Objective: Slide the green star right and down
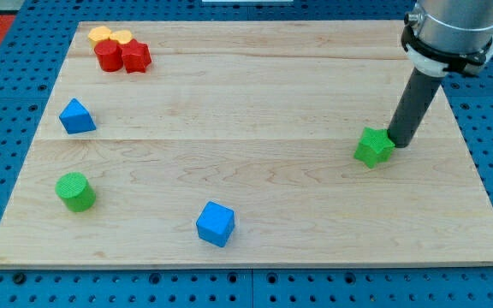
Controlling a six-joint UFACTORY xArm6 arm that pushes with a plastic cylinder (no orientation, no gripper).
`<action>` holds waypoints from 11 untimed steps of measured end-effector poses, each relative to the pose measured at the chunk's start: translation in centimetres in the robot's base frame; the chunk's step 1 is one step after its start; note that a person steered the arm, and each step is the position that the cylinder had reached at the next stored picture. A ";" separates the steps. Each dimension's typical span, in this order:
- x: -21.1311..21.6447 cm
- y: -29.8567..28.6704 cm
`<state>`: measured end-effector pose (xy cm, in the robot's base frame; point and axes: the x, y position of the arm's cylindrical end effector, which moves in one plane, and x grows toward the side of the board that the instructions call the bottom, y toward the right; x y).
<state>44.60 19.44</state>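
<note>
No pincer exists on this arm — only my tip (398, 142), holding nothing, touching the green star (373, 147) on its right side. This star sits at the counter's (272, 214) right part; the slide right and down seems not finished yet.

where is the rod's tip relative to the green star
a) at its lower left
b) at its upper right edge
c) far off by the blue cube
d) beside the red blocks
b: my tip sits against the upper right side of the green star, toward the view's right.
</note>
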 end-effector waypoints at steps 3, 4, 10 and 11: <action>0.0 -7.9; 0.0 -13.1; 2.1 -8.3; 4.7 -7.9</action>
